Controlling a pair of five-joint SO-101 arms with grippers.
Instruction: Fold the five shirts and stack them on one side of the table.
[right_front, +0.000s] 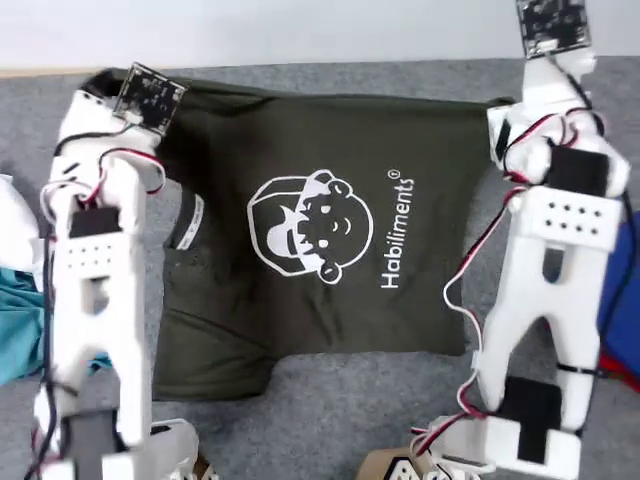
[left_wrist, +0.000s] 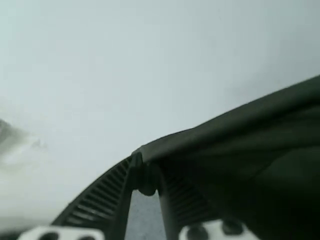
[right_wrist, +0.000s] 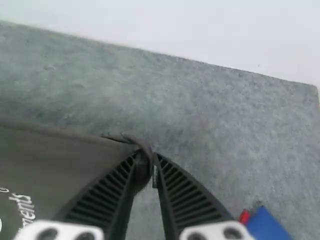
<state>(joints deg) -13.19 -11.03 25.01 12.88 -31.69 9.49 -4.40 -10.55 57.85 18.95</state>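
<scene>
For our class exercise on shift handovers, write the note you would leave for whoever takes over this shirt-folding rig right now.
Left hand: shut on one far corner of the dark green shirt.
Right hand: shut on the other far corner.
Things: the shirt is held spread, print showing, with its far side up off the grey table, rumpled at its near edge by the left arm. A teal cloth and a white cloth lie beside the left arm, a blue item beside the right.
Done: shirt spread out, not yet folded.
Left: fold it, then the rest, and stack them on one side.
</scene>
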